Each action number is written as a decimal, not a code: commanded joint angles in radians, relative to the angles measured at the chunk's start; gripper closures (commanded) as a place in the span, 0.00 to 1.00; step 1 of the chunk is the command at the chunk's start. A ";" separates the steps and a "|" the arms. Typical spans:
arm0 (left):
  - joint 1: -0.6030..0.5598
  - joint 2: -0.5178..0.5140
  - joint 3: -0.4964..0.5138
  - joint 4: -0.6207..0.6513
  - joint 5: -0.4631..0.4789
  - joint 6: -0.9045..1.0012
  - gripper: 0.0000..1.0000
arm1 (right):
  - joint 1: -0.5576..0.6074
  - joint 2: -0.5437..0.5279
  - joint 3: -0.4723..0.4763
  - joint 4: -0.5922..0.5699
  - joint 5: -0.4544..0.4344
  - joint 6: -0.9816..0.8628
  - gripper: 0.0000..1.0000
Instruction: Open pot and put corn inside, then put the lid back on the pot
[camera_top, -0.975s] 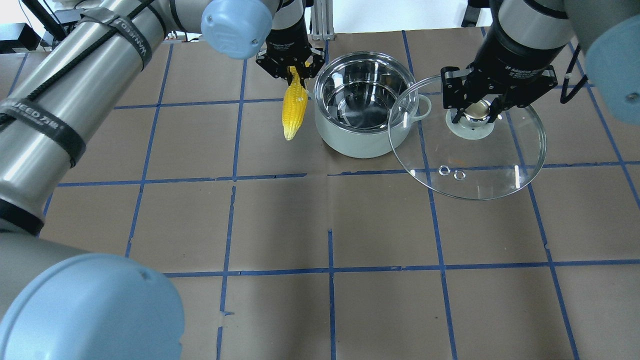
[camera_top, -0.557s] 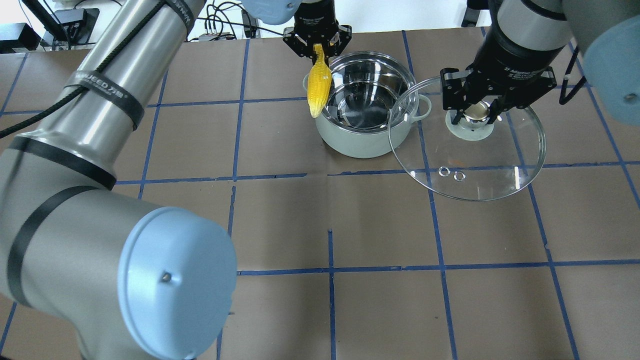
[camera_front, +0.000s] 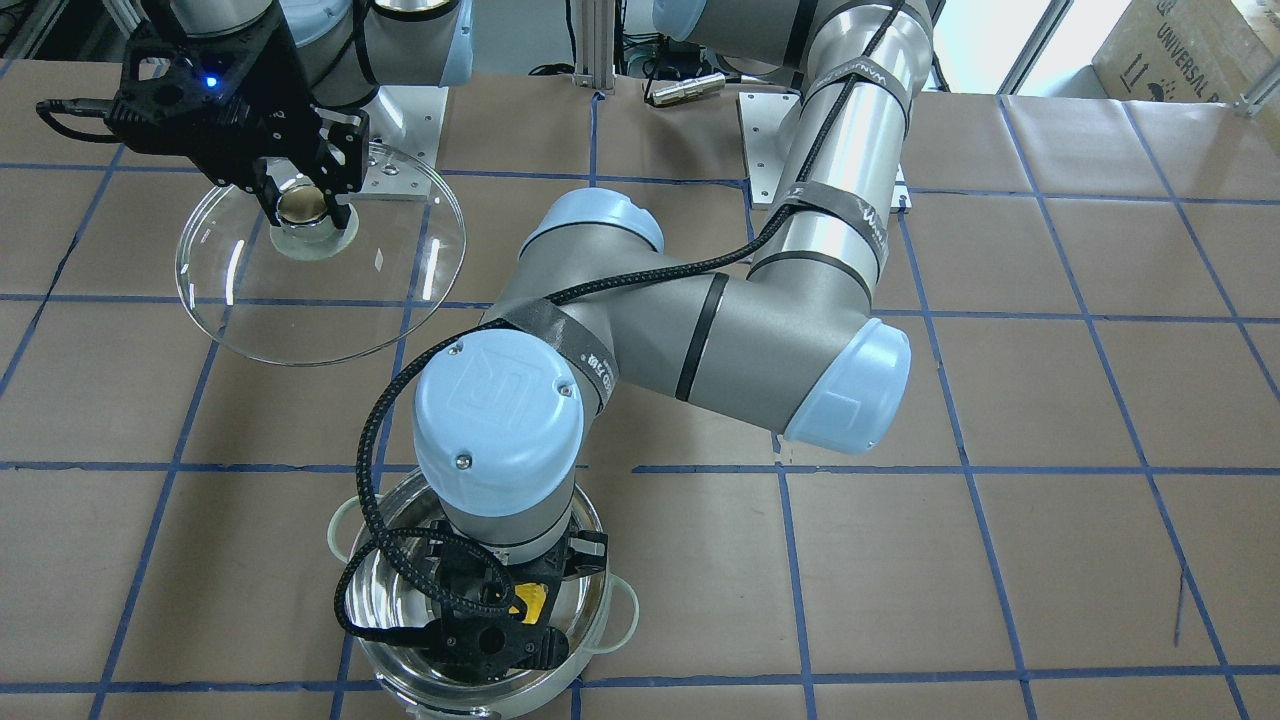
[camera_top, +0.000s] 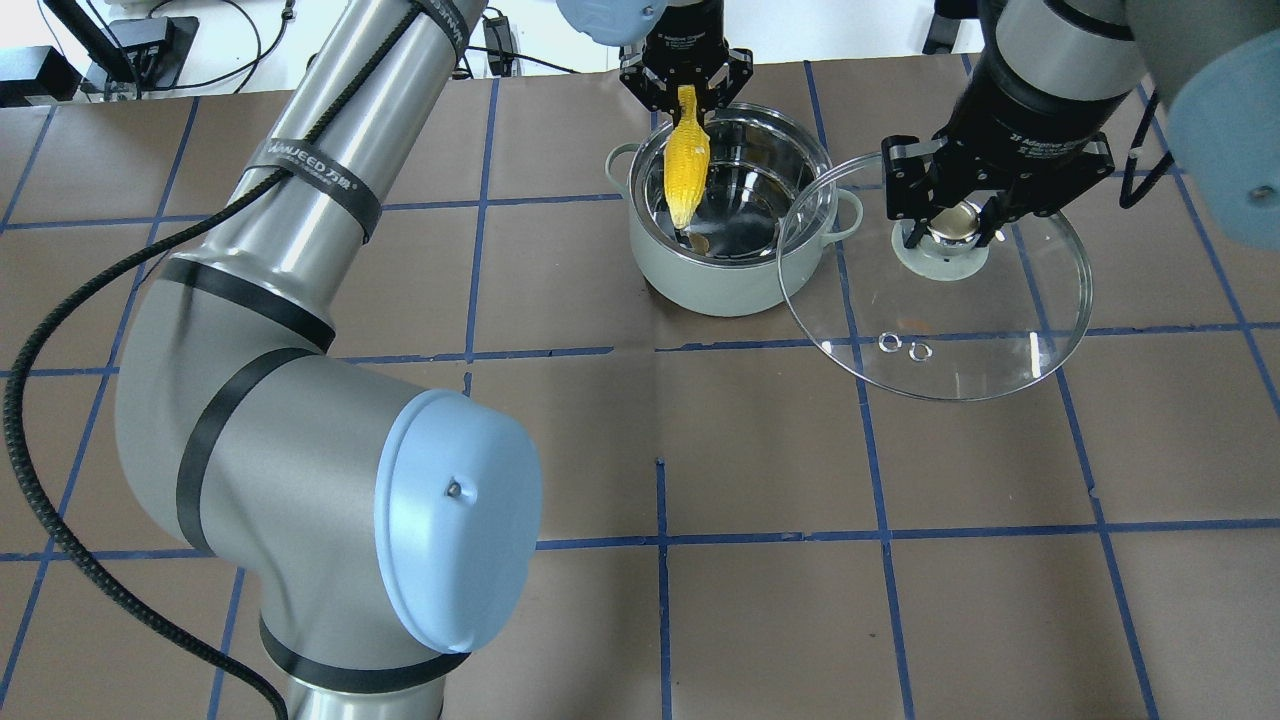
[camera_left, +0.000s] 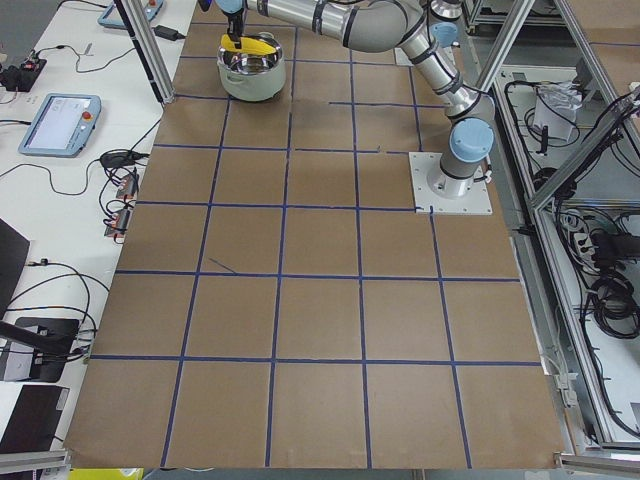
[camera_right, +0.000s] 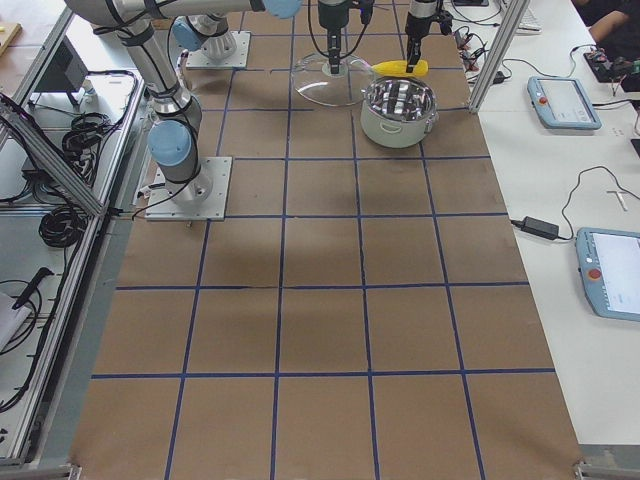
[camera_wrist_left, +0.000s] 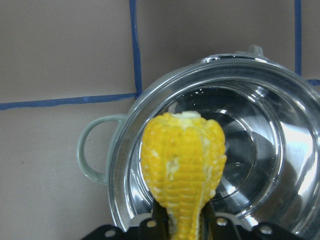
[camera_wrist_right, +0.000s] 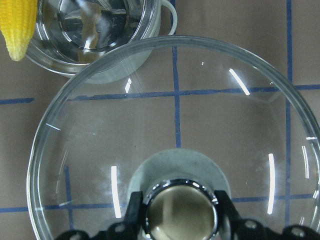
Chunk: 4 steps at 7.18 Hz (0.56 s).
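L gripper (camera_top: 686, 95) pinching corn (camera_top: 687, 170) over pot (camera_top: 720, 290), R gripper (camera_top: 952, 232) clamped on lid (camera_top: 985, 325)

Brown paper-covered table (camera_top: 760, 450) with blue tape grid (camera_top: 663, 620), white side benches (camera_right: 600, 400), perhaps teach pendants (camera_right: 563, 102), aluminium posts (camera_right: 500, 52)

Looking down on a table (camera_top: 760, 620) wearing brown paper and carrying blue tape lines (camera_top: 661, 560) in a square grid. Finding a printed cardboard box (camera_front: 1180, 45) peeking in at the upper right of the front-facing view. Spotting a blue-edged tablet (camera_left: 58, 110) lying on the white bench at the upper left of the left-side view. Spotting a second tablet (camera_right: 563, 101) and a third tablet (camera_right: 611, 272) lying along the right edge of the right-side view, with a black power brick (camera_right: 541, 227) sitting near the lower one.
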 joint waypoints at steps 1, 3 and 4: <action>-0.004 -0.026 0.007 -0.004 0.000 0.001 0.72 | 0.001 0.000 0.000 -0.001 0.000 -0.004 0.89; -0.006 -0.046 0.017 0.002 0.011 0.004 0.52 | 0.000 0.000 0.002 0.000 0.000 -0.009 0.89; -0.006 -0.047 0.019 0.007 0.003 -0.002 0.12 | 0.000 0.000 0.002 0.000 0.000 -0.010 0.89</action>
